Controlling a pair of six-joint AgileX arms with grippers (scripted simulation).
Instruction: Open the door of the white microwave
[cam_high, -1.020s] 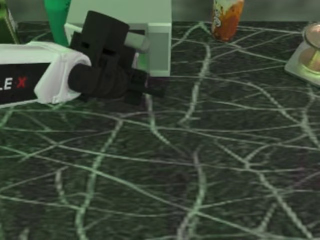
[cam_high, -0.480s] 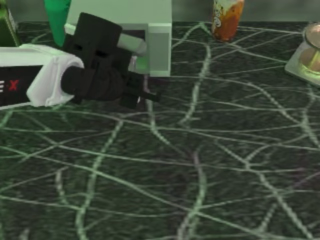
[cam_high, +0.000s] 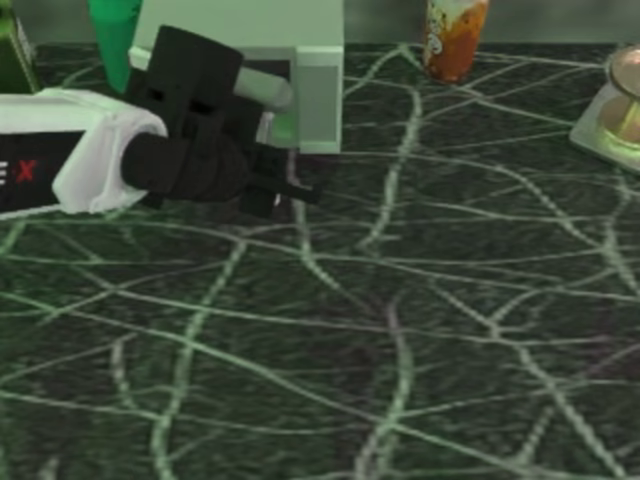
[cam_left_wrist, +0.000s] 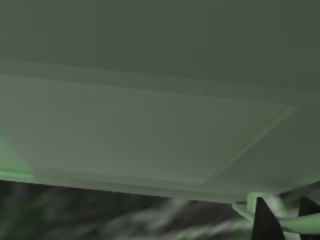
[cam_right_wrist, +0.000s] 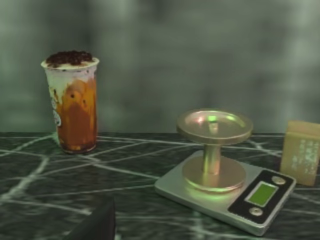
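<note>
The white microwave (cam_high: 250, 40) stands at the far edge of the dark veined worktop (cam_high: 400, 330), cut off by the frame. The left tool (cam_high: 285, 185) sits at its front, largely hiding the door (cam_left_wrist: 150, 130); its fingertips (cam_left_wrist: 264, 222) clamp the pale handle. The right tool is out of view.

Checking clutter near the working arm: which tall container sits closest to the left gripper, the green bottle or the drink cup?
The green bottle, at the top view's far left beside the white microwave, close to the left gripper. The drink cup stands farther right.
</note>
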